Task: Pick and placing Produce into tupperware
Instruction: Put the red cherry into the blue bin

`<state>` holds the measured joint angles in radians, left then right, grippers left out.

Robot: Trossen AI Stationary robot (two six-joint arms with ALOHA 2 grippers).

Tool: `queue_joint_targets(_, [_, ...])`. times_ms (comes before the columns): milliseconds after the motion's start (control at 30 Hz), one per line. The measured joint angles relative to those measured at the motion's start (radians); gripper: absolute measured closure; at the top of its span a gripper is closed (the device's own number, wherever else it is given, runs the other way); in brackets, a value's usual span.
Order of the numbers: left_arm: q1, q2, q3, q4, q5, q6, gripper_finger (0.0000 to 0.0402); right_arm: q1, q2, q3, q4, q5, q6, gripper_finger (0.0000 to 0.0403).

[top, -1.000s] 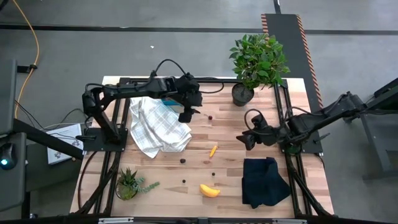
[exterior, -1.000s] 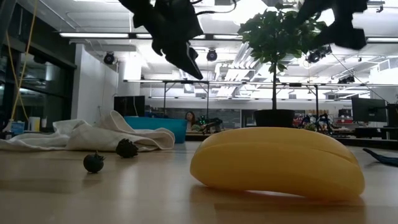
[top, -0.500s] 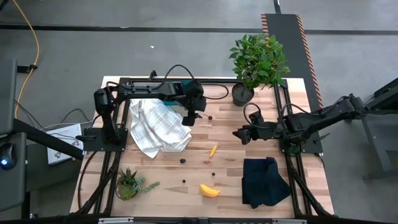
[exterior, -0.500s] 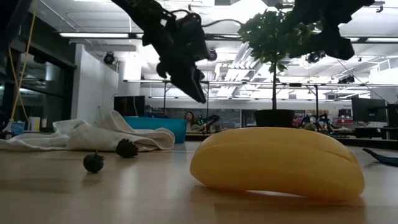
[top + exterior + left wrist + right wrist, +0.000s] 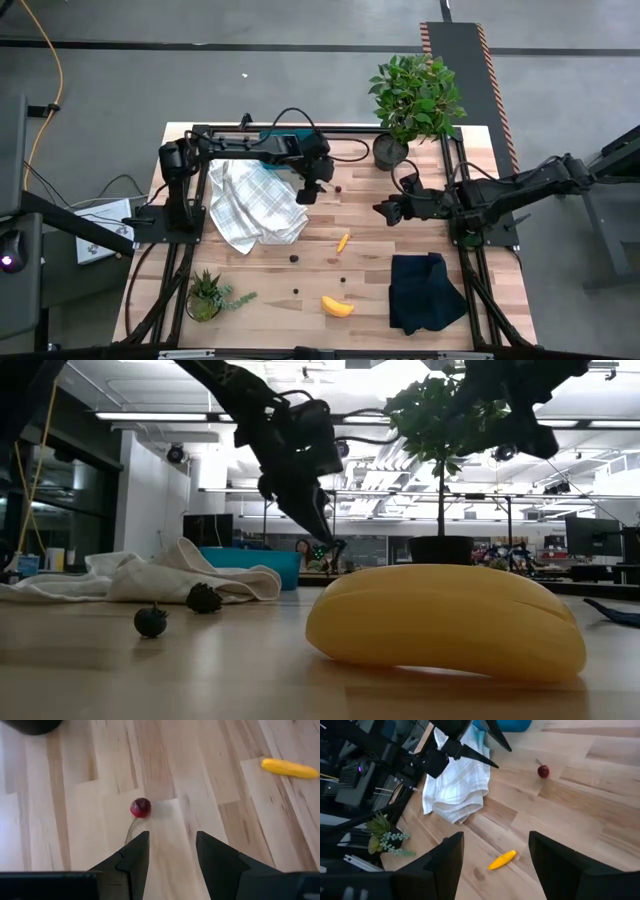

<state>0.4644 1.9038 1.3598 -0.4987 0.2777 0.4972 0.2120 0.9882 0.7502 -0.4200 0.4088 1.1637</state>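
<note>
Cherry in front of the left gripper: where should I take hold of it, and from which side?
Grip the cherry across its round red body, coming straight down from above with the left gripper open. It lies alone on bare wood, clear all round, and its thin stem trails toward the fingers, too slight to pinch.

High view straight down over whole table (image 5: pixel 420 310); low view level at tabletop, banana (image 5: pixel 445 620) very close; both wrist views apparently share red berry (image 5: pixel 140 807)
</note>
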Motion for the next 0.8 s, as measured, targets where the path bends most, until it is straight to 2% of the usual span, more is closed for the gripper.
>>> queue_joint_targets(367, [0.0, 0.009, 0.0, 0.126, -0.028, -0.185, 0.0252, -0.029, 0.0, 0.0, 0.0, -0.096, -0.084, 0.0187])
queue_joint_targets(800, [0.0, 0.063, 0.001, 0.168, -0.08, -0.537, 0.0252, -0.029, -0.001, 0.0, -0.002, -0.133, -0.118, 0.0187])
